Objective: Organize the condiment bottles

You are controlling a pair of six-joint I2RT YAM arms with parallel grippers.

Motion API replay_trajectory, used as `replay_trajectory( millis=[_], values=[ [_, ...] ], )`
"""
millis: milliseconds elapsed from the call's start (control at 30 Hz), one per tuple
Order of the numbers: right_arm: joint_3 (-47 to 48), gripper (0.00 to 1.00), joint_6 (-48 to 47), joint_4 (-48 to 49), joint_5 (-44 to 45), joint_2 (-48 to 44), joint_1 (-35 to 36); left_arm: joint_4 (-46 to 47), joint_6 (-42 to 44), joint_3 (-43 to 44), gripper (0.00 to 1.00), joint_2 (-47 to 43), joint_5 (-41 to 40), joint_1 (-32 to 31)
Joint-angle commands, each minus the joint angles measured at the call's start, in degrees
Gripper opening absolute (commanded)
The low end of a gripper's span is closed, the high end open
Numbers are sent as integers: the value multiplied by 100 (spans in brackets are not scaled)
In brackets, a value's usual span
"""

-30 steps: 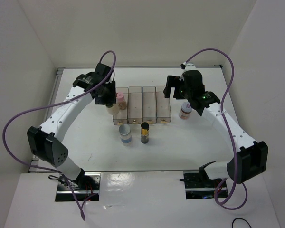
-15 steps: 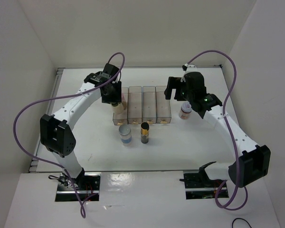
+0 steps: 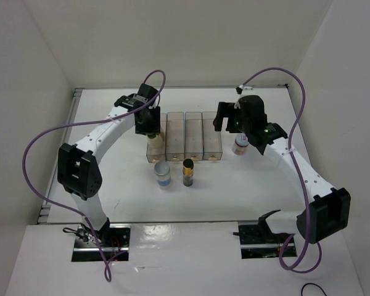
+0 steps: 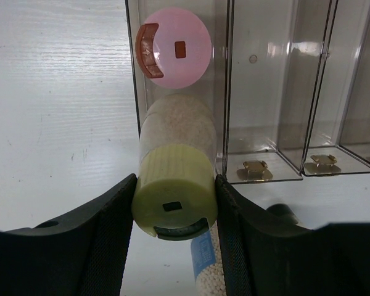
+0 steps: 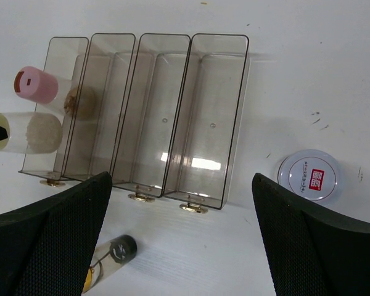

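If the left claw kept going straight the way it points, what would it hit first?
The yellow-green jar held by the left gripper leads, so it would touch first. It would probably meet the floor of the leftmost bin, close beside the pink jar in it. Depth is hard to judge here.

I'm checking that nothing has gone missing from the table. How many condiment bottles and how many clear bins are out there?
Condiment bottles: 5 (pink-capped bottle, yellow-green-capped bottle, pale blue-white-capped bottle, black-gold-topped bottle, pale-lidded bottle at far right)
Clear bins: 4
Total: 9
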Motion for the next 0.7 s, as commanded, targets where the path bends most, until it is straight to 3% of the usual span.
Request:
replay_trajectory(
  millis=[0,300,667],
  values=[
    [-32,98,52,167,14,-140,-38,201,138,-65,43,77,32,-11],
    [-84,98,52,167,14,-140,-38,307,190,-302,47,236,-21,-11],
    [-84,98,52,220,14,-87,-38,360,243,-303,66,350,-21,-116]
  ],
)
